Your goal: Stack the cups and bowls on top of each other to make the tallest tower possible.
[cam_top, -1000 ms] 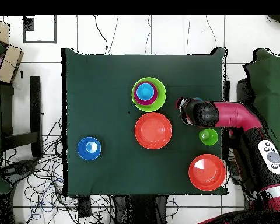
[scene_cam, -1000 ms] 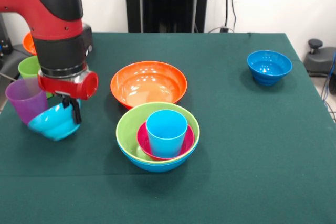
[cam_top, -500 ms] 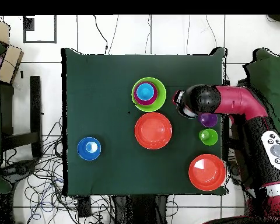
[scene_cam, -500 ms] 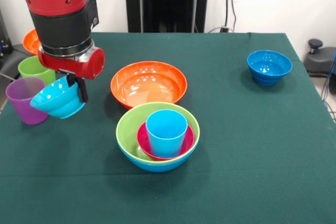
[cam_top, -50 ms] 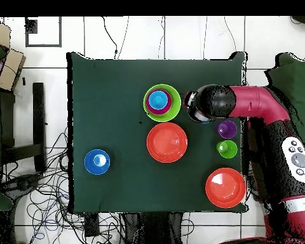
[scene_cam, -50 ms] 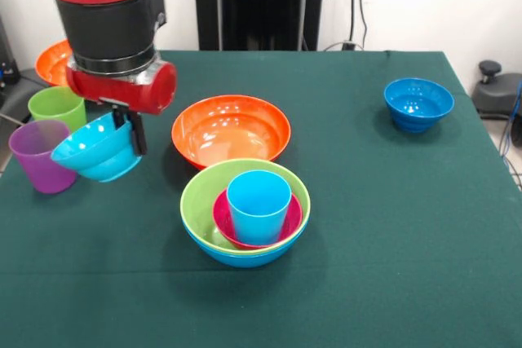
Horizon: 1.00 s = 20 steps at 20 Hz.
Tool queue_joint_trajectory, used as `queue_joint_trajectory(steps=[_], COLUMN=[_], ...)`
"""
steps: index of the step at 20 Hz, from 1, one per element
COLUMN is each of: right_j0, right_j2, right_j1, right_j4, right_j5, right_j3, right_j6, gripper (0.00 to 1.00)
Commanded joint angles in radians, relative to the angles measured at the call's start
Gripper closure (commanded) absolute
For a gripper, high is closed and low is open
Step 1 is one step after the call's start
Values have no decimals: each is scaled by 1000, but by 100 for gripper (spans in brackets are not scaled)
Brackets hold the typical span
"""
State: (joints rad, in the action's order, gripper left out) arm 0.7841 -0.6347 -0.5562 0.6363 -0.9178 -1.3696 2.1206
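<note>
1. Gripping the rim of a small cyan bowl point(scene_cam, -50 ms: 98, 149), the gripper point(scene_cam, -50 ms: 130, 129) of the red and black arm point(scene_cam, -50 ms: 110, 14) holds it tilted in the air above the green-covered table point(scene_cam, -50 ms: 391, 226), its fingers clamped on the bowl's edge.
2. Just beside the lifted bowl stand a purple cup point(scene_cam, -50 ms: 37, 155) and a lime green cup point(scene_cam, -50 ms: 57, 107), both upright on the table.
3. The tower point(scene_cam, -50 ms: 245, 211) sits near the table's middle: a light blue cup point(scene_cam, -50 ms: 258, 205) in a small magenta bowl point(scene_cam, -50 ms: 224, 222), inside a large lime green bowl point(scene_cam, -50 ms: 200, 197), over a blue bowl point(scene_cam, -50 ms: 245, 257).
4. A large orange bowl point(scene_cam, -50 ms: 231, 130) lies just behind the tower; a second orange bowl point(scene_cam, -50 ms: 50, 63) shows partly behind the arm.
5. A dark blue bowl point(scene_cam, -50 ms: 418, 103) rests well apart, near the table's far corner.
</note>
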Motion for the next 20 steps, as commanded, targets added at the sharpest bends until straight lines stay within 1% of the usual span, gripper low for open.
queue_joint_trajectory(steps=[1, 4, 5, 6, 11, 13, 17, 20], right_j0=[-133, -178, -200, -228, -384, -432, -494, -526], right_j2=[20, 45, 59, 77, 169, 201, 248, 280], right_j1=[-33, -60, -69, -74, -103, -104, -99, -70], right_j4=[-25, -29, -17, -7, 119, 152, 193, 225], right_j5=[-108, -103, -107, -140, -284, -322, -323, -315], right_j3=[15, 7, 15, 33, 148, 177, 190, 211], right_j6=[-44, 4, 11, 18, -5, 0, 20, 36], gripper=[100, 100, 100, 100, 100, 100, 100, 100])
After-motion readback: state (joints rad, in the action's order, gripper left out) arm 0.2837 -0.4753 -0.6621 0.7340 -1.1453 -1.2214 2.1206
